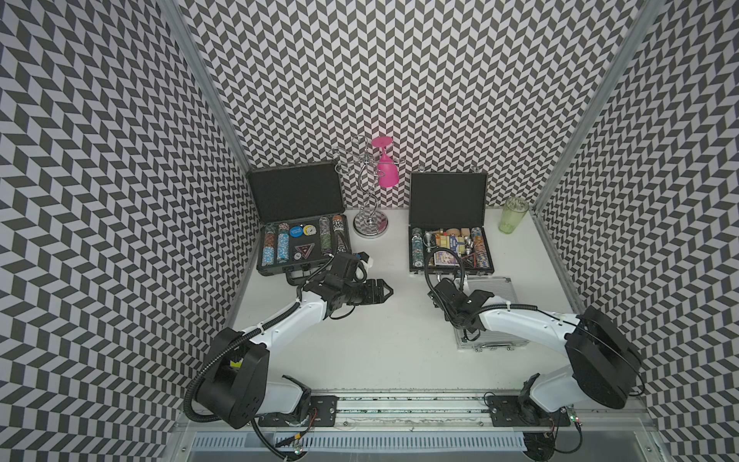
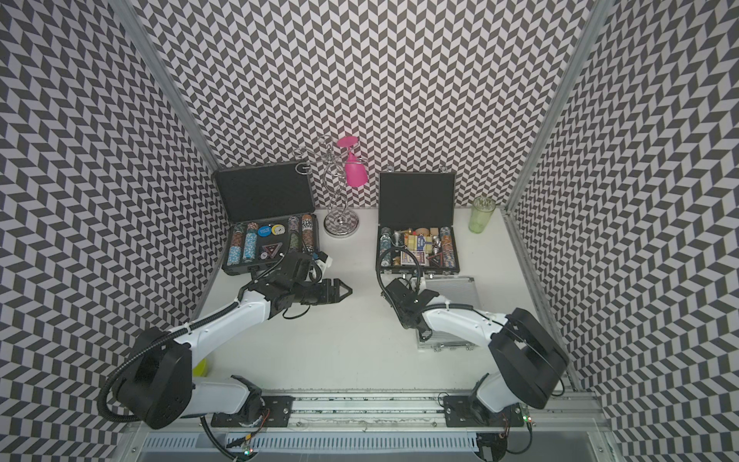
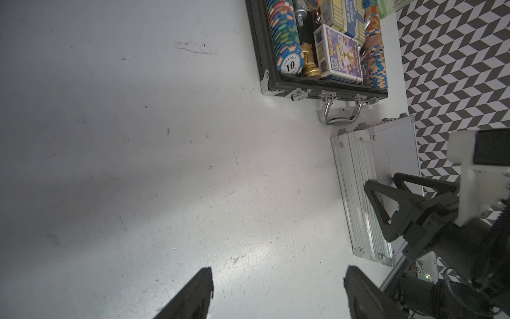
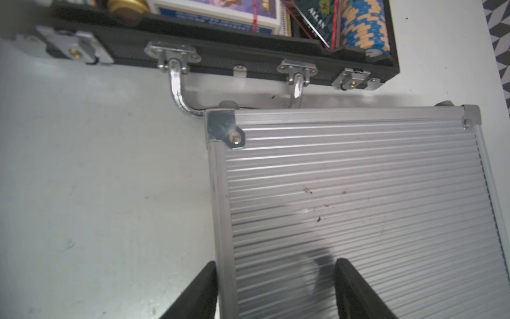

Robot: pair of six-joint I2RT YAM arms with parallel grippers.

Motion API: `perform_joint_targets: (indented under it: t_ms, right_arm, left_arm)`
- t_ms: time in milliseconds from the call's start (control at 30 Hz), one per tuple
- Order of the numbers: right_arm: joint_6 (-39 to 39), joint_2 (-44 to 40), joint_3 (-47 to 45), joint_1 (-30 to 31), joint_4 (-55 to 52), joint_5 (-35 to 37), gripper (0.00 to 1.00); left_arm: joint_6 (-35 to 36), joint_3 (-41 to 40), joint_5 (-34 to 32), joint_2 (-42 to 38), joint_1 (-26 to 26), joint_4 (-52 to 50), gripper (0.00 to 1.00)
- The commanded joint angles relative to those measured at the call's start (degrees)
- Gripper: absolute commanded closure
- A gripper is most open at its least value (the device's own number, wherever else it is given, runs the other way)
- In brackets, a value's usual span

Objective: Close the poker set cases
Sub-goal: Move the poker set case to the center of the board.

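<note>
The black poker case (image 1: pixel 296 192) stands open at the back left, its lid upright and chips showing. At the back right the black case (image 1: pixel 448 196) with the silver handle (image 3: pixel 340 117) is also open, holding chips and cards. Just in front of it lies the small ribbed silver case (image 1: pixel 492 288), lid down. My right gripper (image 4: pixel 276 279) hovers open over that lid (image 4: pixel 358 179), one finger at its side edge. My left gripper (image 1: pixel 388 292) is open over bare table (image 3: pixel 138 165) mid-scene, holding nothing.
A chrome glass rack (image 1: pixel 370 224) with a hanging pink glass (image 1: pixel 387 172) stands between the two open cases. A green tumbler (image 1: pixel 512 216) is at the back right corner. Patterned walls close in on three sides. Something yellow (image 2: pixel 200 368) shows beneath my left arm.
</note>
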Motion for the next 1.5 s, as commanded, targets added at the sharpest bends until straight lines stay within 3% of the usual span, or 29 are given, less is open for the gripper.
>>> perform_joint_targets:
  t_ms: [0,267,467,667,833,967,1100,1267,1467]
  right_arm:
    - [7.01,0.03,-6.54,-4.24,-5.67,-2.91,0.34]
    - [4.94,-7.63,-8.13,-11.69,-2.69,-5.16,0.31]
    - [2.02,-10.72,-1.72,-12.79,-6.43,-7.89,0.28]
    - [0.07,-5.86,5.22,-7.82,-9.28,-8.31,0.27]
    - [6.46,-2.32,6.37,2.18,-14.66,-8.16,0.28]
    - [8.03,-3.29,4.51,6.96,-12.3,-13.58,0.34]
    - [7.48,-4.43,0.0,6.7,-5.79,-18.57,0.43]
    - [8.34,-3.56,-3.46,4.53,-4.89,-18.54,0.38]
    - [8.18,-8.23,-8.07,-4.93,-1.74,-19.35,0.37]
  left_arm:
    - [1.32,0.35,-0.36,-2.05,0.31,-1.74,0.22]
    - [1.77,1.7,0.52,-1.74,0.22,-2.09,0.23]
    - [1.6,1.86,0.69,-1.55,0.24,-1.51,0.23]
    - [0.62,1.14,1.2,-1.64,0.3,-0.17,0.23]
    - [0.65,0.74,0.93,-2.01,0.37,-0.38,0.23]
    - [0.44,0.33,0.78,-1.79,0.48,0.16,0.23]
    - [0.33,1.21,0.75,-1.73,0.48,-0.24,0.23]
    - [0.96,1.59,-0.27,-2.7,0.81,-1.12,0.23]
    - [1.33,0.75,-0.19,-3.08,1.33,-1.3,0.23]
